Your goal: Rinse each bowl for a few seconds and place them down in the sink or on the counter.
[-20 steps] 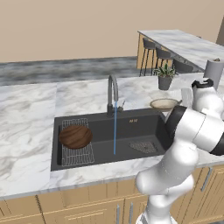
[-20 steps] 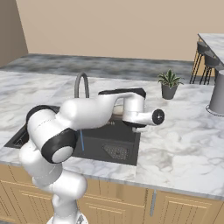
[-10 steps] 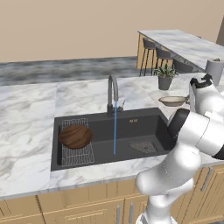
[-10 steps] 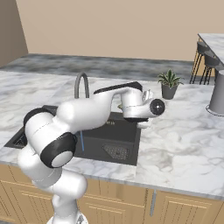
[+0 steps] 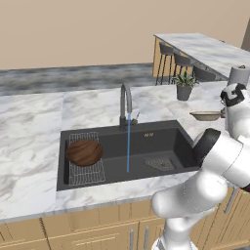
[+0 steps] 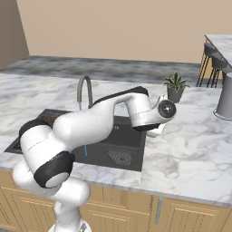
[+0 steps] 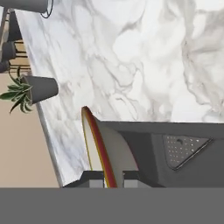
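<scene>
Marble counter beneath end effector clamped on tan bowl's rim, lifted clear for carrying away from running tap.

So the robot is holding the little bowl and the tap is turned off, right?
Not quite. The tap is on: the left base view shows a thin stream of water falling into the sink. The gripper does hold the little bowl by its rim.
</scene>
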Available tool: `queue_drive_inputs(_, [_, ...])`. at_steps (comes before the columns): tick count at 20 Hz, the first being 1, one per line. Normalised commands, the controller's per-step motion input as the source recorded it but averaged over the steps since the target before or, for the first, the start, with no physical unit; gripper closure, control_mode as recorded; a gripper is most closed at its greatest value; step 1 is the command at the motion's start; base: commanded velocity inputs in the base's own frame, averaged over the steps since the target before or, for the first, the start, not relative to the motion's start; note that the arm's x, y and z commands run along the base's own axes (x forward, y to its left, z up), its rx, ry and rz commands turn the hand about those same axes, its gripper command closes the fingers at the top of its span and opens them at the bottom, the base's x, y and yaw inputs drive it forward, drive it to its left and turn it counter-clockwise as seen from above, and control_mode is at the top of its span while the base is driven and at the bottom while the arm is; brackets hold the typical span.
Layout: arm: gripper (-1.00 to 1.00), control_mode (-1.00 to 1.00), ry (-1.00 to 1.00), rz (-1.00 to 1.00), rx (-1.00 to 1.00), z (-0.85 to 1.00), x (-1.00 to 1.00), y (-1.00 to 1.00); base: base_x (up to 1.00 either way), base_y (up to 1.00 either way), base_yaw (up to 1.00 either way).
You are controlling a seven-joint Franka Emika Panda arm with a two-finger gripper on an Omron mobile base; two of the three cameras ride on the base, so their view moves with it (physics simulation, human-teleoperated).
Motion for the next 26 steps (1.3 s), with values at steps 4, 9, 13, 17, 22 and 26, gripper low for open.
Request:
queue_drive_inputs(4, [1.0, -1.0, 0.03, -0.03, 0.0, 0.0, -0.85, -0.07, 0.0, 0.0, 0.0])
queue_drive_inputs(9, [1.0, -1.0, 0.06, -0.02, 0.0, -0.01, -0.59, -0.12, 0.0, 0.0, 0.0])
queue_drive_inputs(13, [1.0, -1.0, 0.1, -0.02, 0.0, -0.12, -0.32, -0.13, 0.0, 0.0, 0.0])
queue_drive_inputs(17, [1.0, -1.0, 0.14, -0.01, 0.0, -0.22, -0.02, -0.24, 0.0, 0.0, 0.0])
queue_drive_inputs(22, [1.0, -1.0, 0.2, 0.0, -0.01, -0.26, 0.1, -0.38, 0.0, 0.0, 0.0])
queue_drive_inputs(26, [1.0, -1.0, 0.21, 0.0, 0.0, -0.42, 0.0, -0.38, 0.0, 0.0, 0.0])
